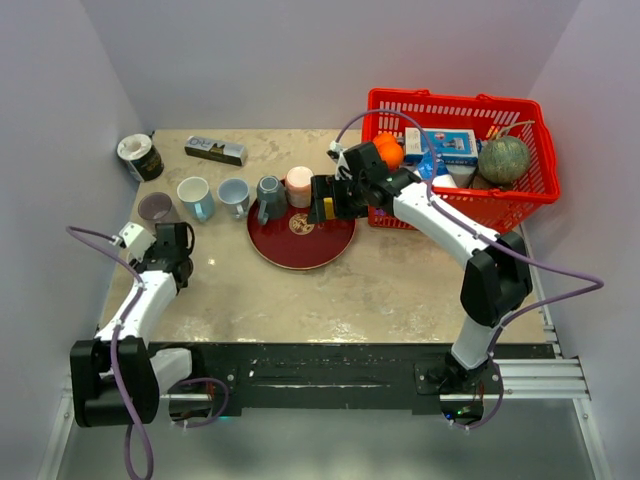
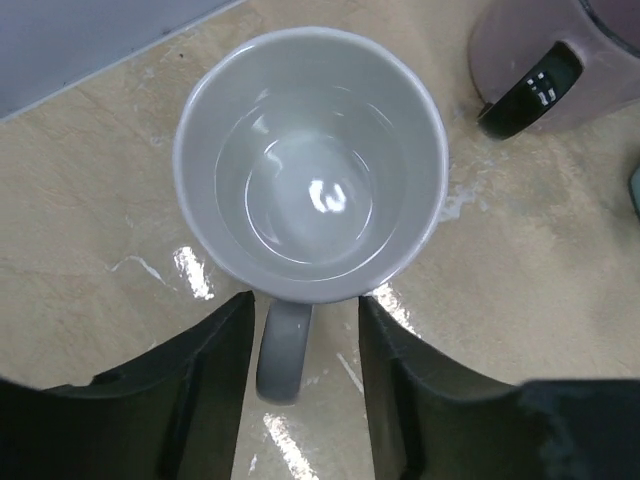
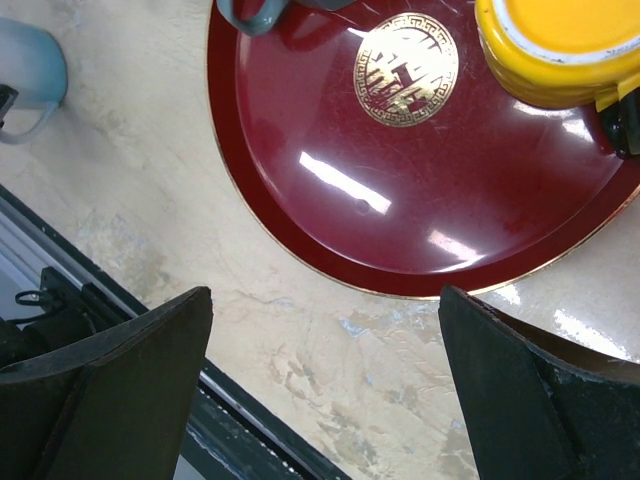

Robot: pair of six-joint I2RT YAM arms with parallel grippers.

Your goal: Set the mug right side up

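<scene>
red plate [image 3: 300, 230]: gold round emblem [image 3: 407, 68] in the middle, one Chinese-looking character in a fret ring, can't read it tbh
dark box [image 1: 215, 150]: pale lettering along the top, too small for me
blue-white carton [image 1: 455, 146]: some print, just blur on my feed
mauve cup [image 2: 520, 40]: black tab [image 2: 530, 88] with tiny white marks, unreadable
</scene>
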